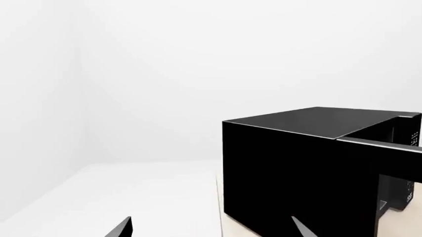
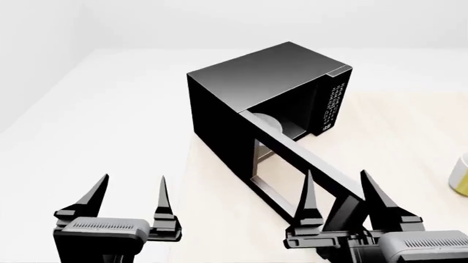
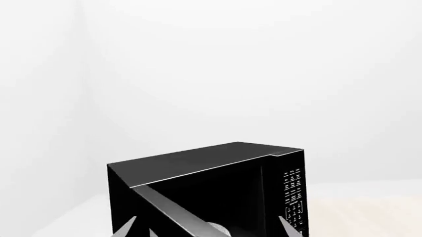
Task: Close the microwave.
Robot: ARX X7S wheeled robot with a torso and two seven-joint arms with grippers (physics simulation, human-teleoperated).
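The microwave (image 2: 249, 82) is a glossy black box on the table, and its windowed door (image 2: 300, 161) swings out toward me. A white plate (image 2: 268, 121) shows inside, and the button panel (image 2: 332, 107) sits at the right of the opening. My right gripper (image 2: 340, 189) is open, its fingertips on either side of the door's free end. My left gripper (image 2: 130, 192) is open and holds nothing, left of the microwave and apart from it. The right wrist view shows the microwave (image 3: 197, 165), its door edge (image 3: 165, 202) and the right gripper (image 3: 207, 229). The left wrist view shows the microwave's side (image 1: 297, 168) beyond the left gripper (image 1: 211, 229).
The beige table (image 2: 409, 131) stretches to the right of the microwave. A pale mug (image 2: 461, 175) stands at the right border of the head view. White floor and walls lie to the left and behind.
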